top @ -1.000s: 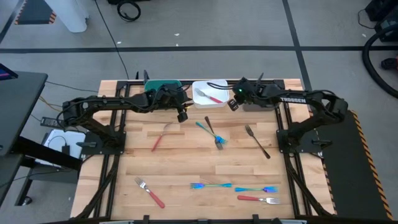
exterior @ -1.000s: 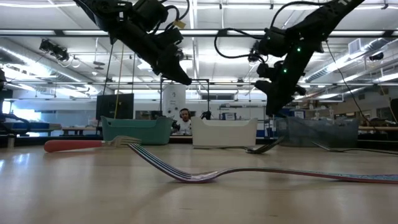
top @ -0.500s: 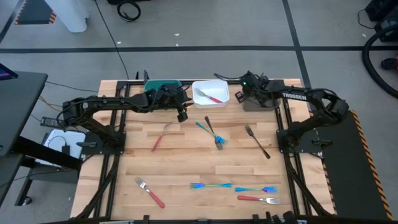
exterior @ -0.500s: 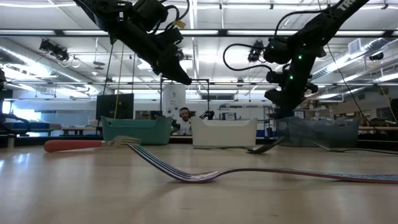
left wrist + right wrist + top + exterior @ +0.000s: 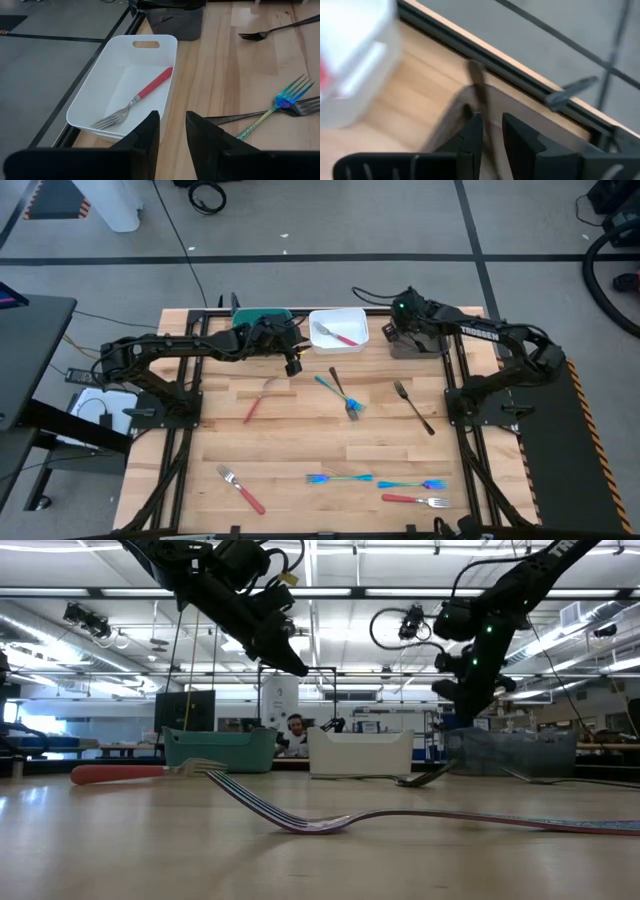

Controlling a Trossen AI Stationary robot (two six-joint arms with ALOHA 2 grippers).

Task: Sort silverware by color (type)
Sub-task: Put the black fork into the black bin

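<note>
Swung rightward from beside the white rectangular plastic bin (image 5: pixel 339 330) to above the dark translucent bin (image 5: pixel 415 343): right tool (image 5: pixel 490 132), slightly parted and empty above a slim dark grey metal fork (image 5: pixel 479 95). Parked beside the teal bin (image 5: pixel 262 317), left tool (image 5: pixel 172 131), slightly parted, holding nothing. Resting inside the white bin, red-handled fork (image 5: pixel 134 101); scattered across the wooden counter (image 5: pixel 300 440), remaining forks.

Only readable text I can spot is "TROSSEN" in white on the right arm (image 5: pixel 478 333), around 1 o'clock above the counter.
</note>
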